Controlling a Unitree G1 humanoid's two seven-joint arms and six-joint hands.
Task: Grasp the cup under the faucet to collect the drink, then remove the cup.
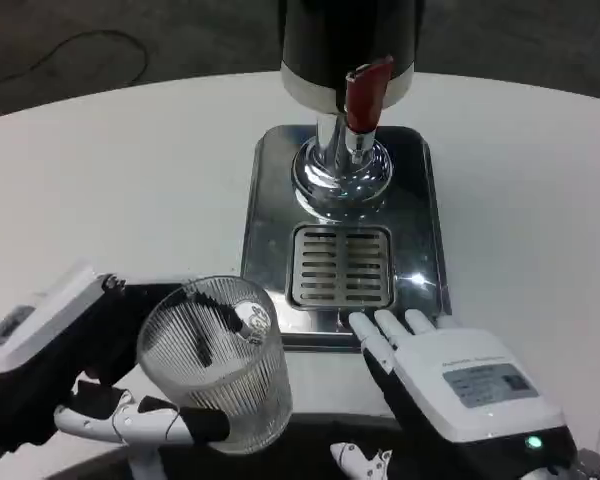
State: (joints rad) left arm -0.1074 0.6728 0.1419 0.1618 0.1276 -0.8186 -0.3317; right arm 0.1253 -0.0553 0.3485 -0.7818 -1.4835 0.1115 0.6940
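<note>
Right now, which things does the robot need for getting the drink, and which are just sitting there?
Needed: the ribbed glass cup held by the left hand, the dispenser faucet, the drip tray.
Just there: the right hand, waiting; the white table.

White-backed left hand [75, 365] with black palm parts and white-and-black fingers. Right hand [450, 385] likewise white on its back, bearing a grey label with small print, perhaps a code, plus a green light near the wrist.

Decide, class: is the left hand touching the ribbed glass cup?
Touching. In the head view the left hand wraps its fingers around the cup, holding it.
</note>
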